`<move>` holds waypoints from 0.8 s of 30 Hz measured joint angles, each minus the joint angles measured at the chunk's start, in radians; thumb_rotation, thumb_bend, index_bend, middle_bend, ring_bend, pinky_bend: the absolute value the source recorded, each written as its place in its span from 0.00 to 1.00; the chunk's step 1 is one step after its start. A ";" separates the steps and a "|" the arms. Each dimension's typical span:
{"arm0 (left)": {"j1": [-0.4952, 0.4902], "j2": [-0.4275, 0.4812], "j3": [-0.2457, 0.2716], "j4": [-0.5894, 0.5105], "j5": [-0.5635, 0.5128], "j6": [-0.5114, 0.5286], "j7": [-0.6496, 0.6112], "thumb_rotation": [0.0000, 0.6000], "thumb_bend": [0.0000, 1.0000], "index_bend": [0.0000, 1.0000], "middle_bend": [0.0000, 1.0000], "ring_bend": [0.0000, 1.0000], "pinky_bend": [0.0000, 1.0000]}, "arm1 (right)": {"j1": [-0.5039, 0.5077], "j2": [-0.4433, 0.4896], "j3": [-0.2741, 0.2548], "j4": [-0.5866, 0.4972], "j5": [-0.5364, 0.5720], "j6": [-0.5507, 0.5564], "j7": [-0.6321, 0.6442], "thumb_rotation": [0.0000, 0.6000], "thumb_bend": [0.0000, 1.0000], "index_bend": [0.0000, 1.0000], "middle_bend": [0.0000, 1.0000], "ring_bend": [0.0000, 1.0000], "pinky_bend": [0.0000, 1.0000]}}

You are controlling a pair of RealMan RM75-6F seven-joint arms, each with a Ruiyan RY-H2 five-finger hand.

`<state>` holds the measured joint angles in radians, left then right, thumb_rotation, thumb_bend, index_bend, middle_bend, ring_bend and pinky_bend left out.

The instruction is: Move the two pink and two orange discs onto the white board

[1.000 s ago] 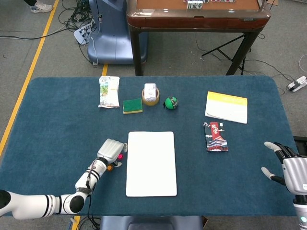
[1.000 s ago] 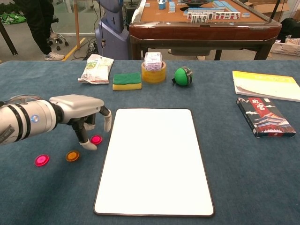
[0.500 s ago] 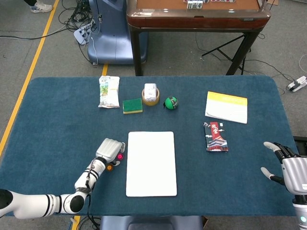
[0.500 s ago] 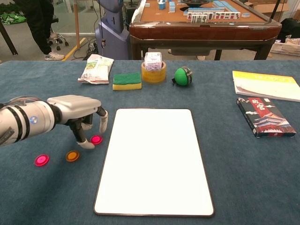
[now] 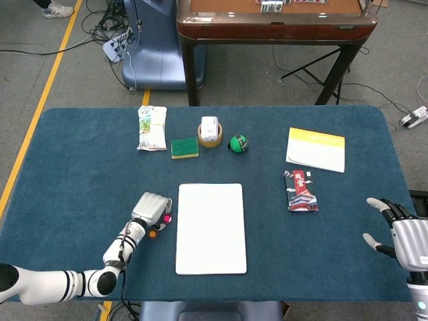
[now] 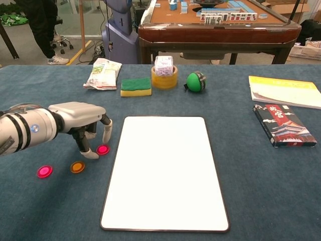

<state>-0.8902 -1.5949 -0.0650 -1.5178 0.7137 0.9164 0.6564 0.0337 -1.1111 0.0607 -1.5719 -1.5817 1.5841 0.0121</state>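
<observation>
Left hand (image 6: 83, 125) open, fingertips down just beside a pink disc (image 6: 103, 149)

I'm working in what looks like a robotics lab: a blue felt tabletop (image 5: 80, 160) on a grey floor with yellow tape lines (image 5: 40, 100), loose cables (image 5: 107, 30), and a mahjong table (image 6: 220, 25) behind.

Left hand (image 6: 85, 128) fingertips touch pink disc (image 6: 103, 149) beside white board (image 6: 166, 170).
</observation>
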 measured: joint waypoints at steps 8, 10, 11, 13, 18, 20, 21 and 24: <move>-0.003 -0.007 0.002 0.012 -0.006 -0.005 -0.005 1.00 0.21 0.57 1.00 1.00 1.00 | -0.001 0.001 0.000 0.001 0.000 0.002 0.004 1.00 0.00 0.26 0.31 0.34 0.63; -0.004 -0.009 0.002 0.016 -0.005 -0.006 -0.008 1.00 0.22 0.57 1.00 1.00 1.00 | -0.001 0.001 0.000 0.001 0.000 0.001 0.004 1.00 0.00 0.26 0.31 0.34 0.63; -0.004 -0.010 0.002 0.017 -0.005 -0.007 -0.010 1.00 0.23 0.57 1.00 1.00 1.00 | 0.000 0.001 0.000 0.001 0.000 0.001 0.004 1.00 0.00 0.26 0.31 0.34 0.63; -0.005 -0.010 0.002 0.018 -0.004 -0.009 -0.012 1.00 0.25 0.57 1.00 1.00 1.00 | 0.000 0.001 0.000 0.001 0.000 0.000 0.003 1.00 0.00 0.26 0.31 0.34 0.63; -0.008 -0.008 0.002 0.013 -0.007 -0.009 -0.012 1.00 0.31 0.57 1.00 1.00 1.00 | 0.001 0.001 0.000 0.001 0.001 -0.001 0.004 1.00 0.00 0.26 0.31 0.34 0.63; -0.009 -0.007 0.002 0.011 -0.010 -0.009 -0.010 1.00 0.32 0.57 1.00 1.00 1.00 | 0.000 0.001 0.000 0.001 0.001 -0.001 0.004 1.00 0.00 0.26 0.31 0.34 0.63; -0.010 -0.007 0.002 0.010 -0.012 -0.009 -0.008 1.00 0.32 0.57 1.00 1.00 1.00 | 0.000 0.001 -0.001 0.001 0.000 -0.001 0.004 1.00 0.00 0.26 0.31 0.34 0.63; -0.013 -0.007 0.005 0.008 -0.017 -0.011 -0.004 1.00 0.33 0.57 1.00 1.00 1.00 | 0.000 0.002 0.000 0.001 0.000 0.000 0.005 1.00 0.00 0.26 0.31 0.34 0.63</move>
<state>-0.9036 -1.6016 -0.0603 -1.5097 0.6971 0.9058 0.6528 0.0340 -1.1095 0.0605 -1.5707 -1.5812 1.5843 0.0175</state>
